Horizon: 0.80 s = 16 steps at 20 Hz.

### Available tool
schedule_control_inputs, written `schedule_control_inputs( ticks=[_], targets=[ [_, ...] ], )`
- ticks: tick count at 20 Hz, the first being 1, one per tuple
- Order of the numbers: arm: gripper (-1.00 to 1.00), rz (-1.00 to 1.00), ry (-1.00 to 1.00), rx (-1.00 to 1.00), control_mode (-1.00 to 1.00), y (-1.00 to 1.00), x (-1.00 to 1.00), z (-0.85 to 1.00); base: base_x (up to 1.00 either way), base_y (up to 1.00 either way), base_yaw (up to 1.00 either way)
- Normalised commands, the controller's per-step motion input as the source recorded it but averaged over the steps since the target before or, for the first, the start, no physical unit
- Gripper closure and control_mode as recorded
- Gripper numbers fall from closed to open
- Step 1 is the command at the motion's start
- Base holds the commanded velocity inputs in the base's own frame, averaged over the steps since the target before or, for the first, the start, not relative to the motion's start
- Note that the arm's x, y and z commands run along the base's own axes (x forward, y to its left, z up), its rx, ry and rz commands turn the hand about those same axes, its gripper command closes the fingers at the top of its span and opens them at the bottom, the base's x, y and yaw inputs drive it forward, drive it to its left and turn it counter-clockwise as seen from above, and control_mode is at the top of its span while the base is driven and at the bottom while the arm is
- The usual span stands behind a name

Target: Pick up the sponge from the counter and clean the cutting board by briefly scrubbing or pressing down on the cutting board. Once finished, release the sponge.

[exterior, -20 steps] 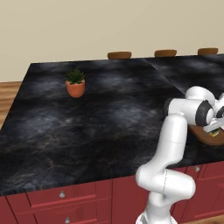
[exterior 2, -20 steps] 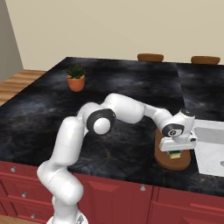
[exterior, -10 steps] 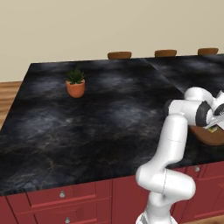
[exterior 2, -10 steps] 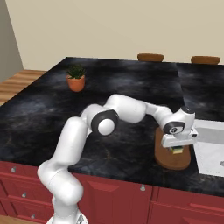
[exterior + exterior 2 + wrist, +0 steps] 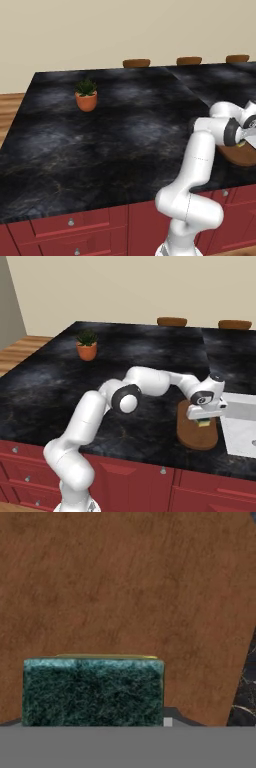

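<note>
Black marble desk [image 5: 115,135]: in the left base view it spans most of the frame atop red cabinets [image 5: 100,230].
Plant pot [image 5: 86,95]: terracotta, sits on the desk at about 10 o'clock from the frame's centre.
Arm [image 5: 202,165]: rises from 5 o'clock and bends out to the 3 o'clock edge.
Cutting board [image 5: 241,156]: brown wood, part of it shows at 3 o'clock, under the wrist; a sliver of yellow sits just at the wrist's lower edge.
Brown chair backs: three show behind the desk's far edge, toward 12 and 1 o'clock.

Right base view, desk [image 5: 75,381]: the same dark slab, with the plant pot [image 5: 87,345] at 10 o'clock.
Cutting board [image 5: 196,432]: lies flat on the desk at 4 o'clock, beside a pale sink [image 5: 240,428] at the right edge.
Fingers [image 5: 203,421]: point down over the board's far half, clenched on the sponge [image 5: 203,422], whose green and yellow show under the hand.
Contact: whether the sponge touches the board cannot be told here.

Hand view, cutting board [image 5: 125,587]: wood grain covers the frame from 9 to 2 o'clock.
Sponge [image 5: 93,691]: dark green top at 6 to 7 o'clock, a thin yellow edge above it, lying against the wood.
Desk [image 5: 245,697]: a dark strip at 4 o'clock.
</note>
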Motion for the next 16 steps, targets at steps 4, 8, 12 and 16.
schedule_control_inputs(
  ticks=[4,8,12,16],
  targets=[
    [1.00,0.00,-0.03,0.00,-1.00,0.12,0.36,-0.19,0.00,0.00,0.00],
    [1.00,0.00,0.00,0.00,-1.00,0.56,0.35,-0.09,0.00,0.00,0.00],
    [1.00,0.00,0.02,0.00,-1.00,0.63,0.01,-0.37,0.00,0.00,0.00],
    [1.00,0.00,0.03,-0.02,-1.00,0.51,0.00,-0.84,0.00,0.00,0.00]
  ],
)
